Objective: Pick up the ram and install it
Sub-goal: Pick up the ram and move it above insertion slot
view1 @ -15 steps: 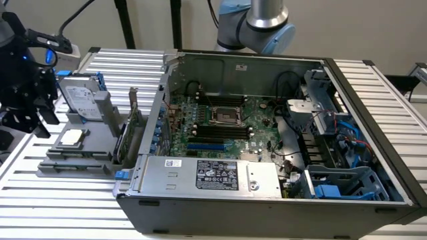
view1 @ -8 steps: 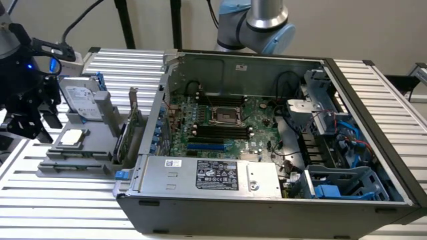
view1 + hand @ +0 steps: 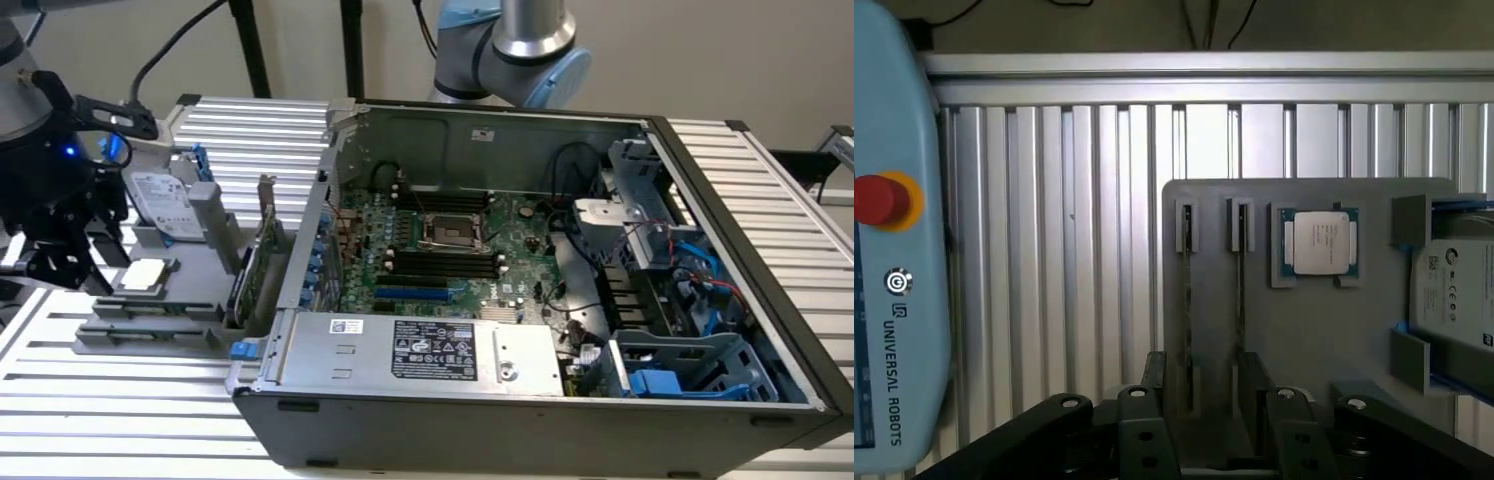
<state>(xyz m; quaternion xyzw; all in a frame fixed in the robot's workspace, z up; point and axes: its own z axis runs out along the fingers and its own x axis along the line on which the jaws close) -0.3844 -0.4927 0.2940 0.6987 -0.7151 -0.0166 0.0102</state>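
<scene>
Two ram sticks stand on edge in slots of the grey holder plate [image 3: 1304, 350]; one ram [image 3: 1186, 290] and a second ram [image 3: 1240, 290] show as thin dark-green strips in the wrist view. My gripper [image 3: 1204, 378] hovers over the near end of these slots, open, with its black fingers [image 3: 1154, 372] on either side and nothing held. In the exterior view, my gripper [image 3: 56, 262] hangs at the far left, above the holder [image 3: 160, 325]. The motherboard's black memory slots [image 3: 441, 264] lie inside the open computer case [image 3: 400, 420].
A CPU chip [image 3: 1319, 243] and a silver hard drive [image 3: 1454, 290] sit on the same holder. A tall upright card [image 3: 264, 250] stands in the holder, at the end next to the case. A teach pendant [image 3: 894, 260] lies beside the holder. A second arm [image 3: 523, 45] stands behind the case.
</scene>
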